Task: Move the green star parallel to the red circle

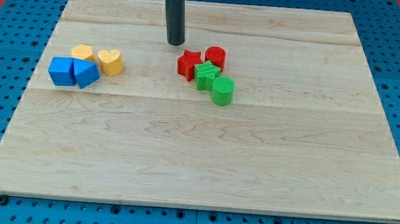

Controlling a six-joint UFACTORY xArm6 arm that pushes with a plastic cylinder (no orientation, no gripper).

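The green star (206, 75) lies just right of the board's middle, toward the view's top. It touches the red star (188, 64) on its left, the red circle (216, 57) above it and the green circle (223, 91) at its lower right. My tip (175, 43) stands on the board up and left of this cluster, a short gap from the red star, touching no block.
At the view's left sits a second cluster: a blue cube (62, 71), a blue triangular block (86, 73), a yellow block (83, 52) and a yellow heart (110, 61). The wooden board (195, 169) rests on a blue perforated table.
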